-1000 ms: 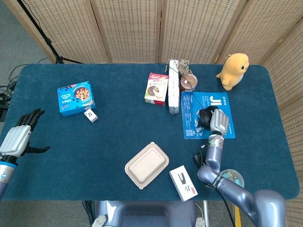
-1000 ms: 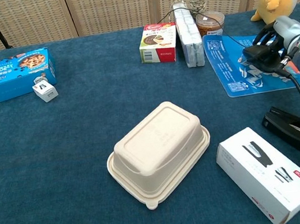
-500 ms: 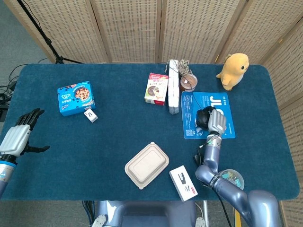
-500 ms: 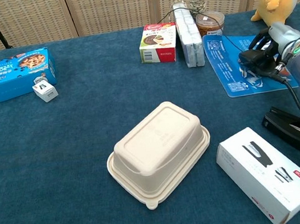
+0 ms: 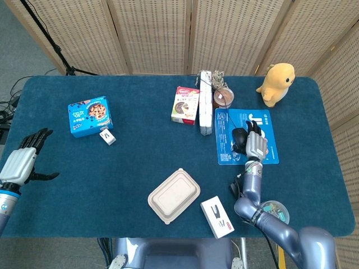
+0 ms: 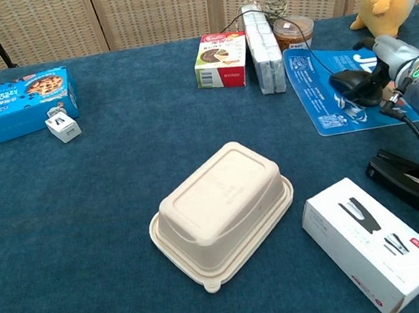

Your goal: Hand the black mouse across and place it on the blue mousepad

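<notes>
The mouse (image 6: 348,79) now lies on the mousepad (image 6: 315,81), at the right of the chest view and right of centre in the head view, so the main part of the task looks done as far as these pictures show. The right hand (image 6: 392,64) sits just beside the mouse on its right side, with dark fingers reaching toward it and seeming to touch its rear edge; whether they clasp it or have let go I cannot tell, since the fingertips blur into the black shell (the head view, where the hand (image 5: 256,143) covers part of the mouse (image 5: 240,135), is no clearer). The left hand (image 5: 22,158) hangs at the far left edge of the head view, well apart from everything on the counter (image 5: 140,151), its fingers spread and holding nothing, which fits a handover that is over. What seems left, by my judgement, is only for the right hand to release the mouse, if it has not, and draw off without nudging it from the pad.
</notes>
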